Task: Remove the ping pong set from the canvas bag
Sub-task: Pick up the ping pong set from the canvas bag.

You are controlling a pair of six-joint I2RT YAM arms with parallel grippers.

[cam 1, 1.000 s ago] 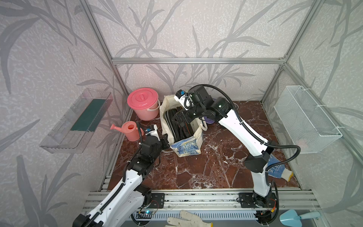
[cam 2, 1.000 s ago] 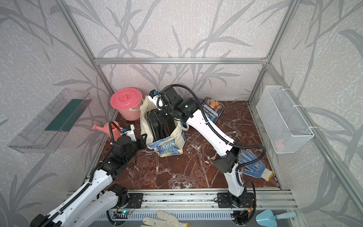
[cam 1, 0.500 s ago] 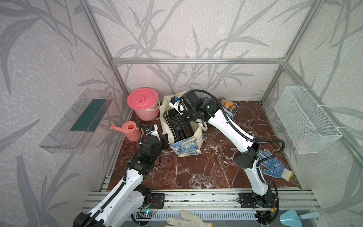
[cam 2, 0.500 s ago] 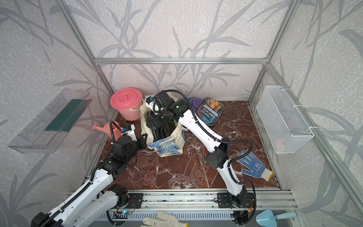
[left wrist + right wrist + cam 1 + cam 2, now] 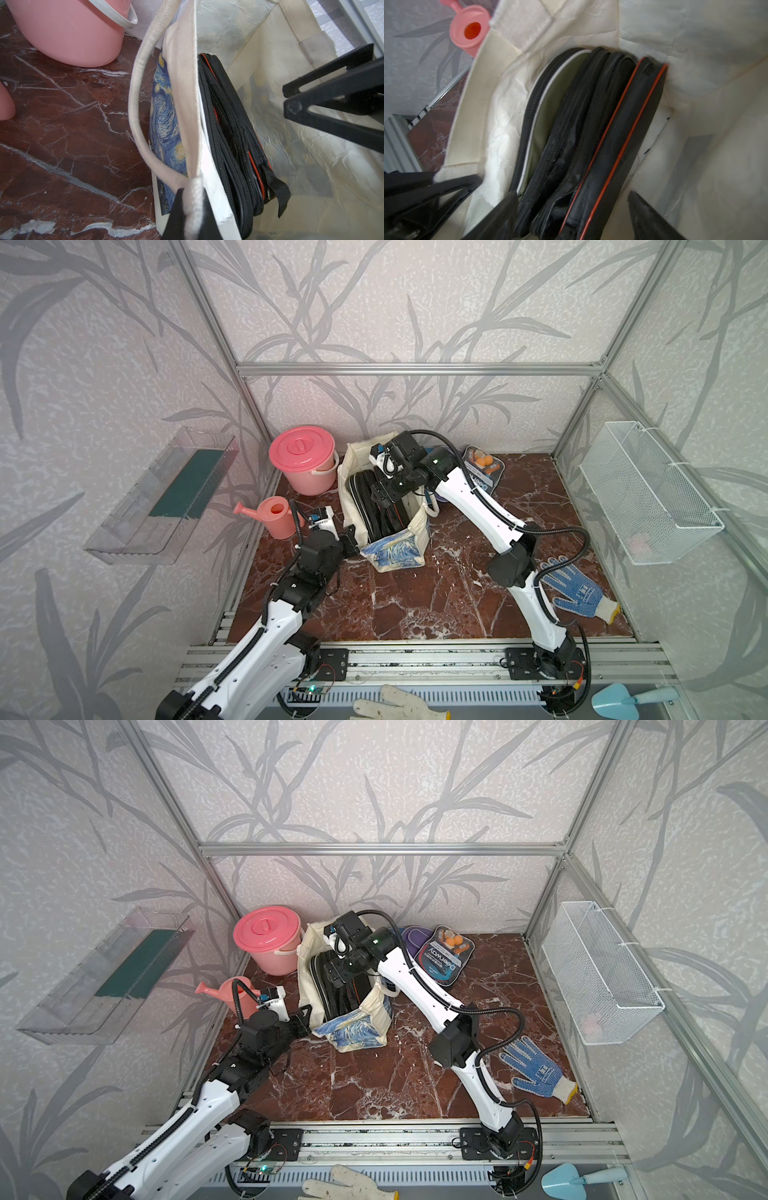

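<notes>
Left gripper [image 5: 192,195] pinches near-left rim of canvas bag [image 5: 395,549], holding mouth open. Right gripper [image 5: 572,195], jaws wide, straddles ping pong set [image 5: 612,124], cases upright inside bag. You risk clamping several cases or liner, dragging bag over. Versus second ago: right gripper dropped from above far rim into mouth.

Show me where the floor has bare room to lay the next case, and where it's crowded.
Largest bare marble: front centre, between the canvas bag, left arm, right arm and front rail. A second patch: right of the navy case lying out, toward the wire basket wall, behind the blue glove. Crowded: back-left corner, where pink bucket, watering can and bag sit close.
</notes>
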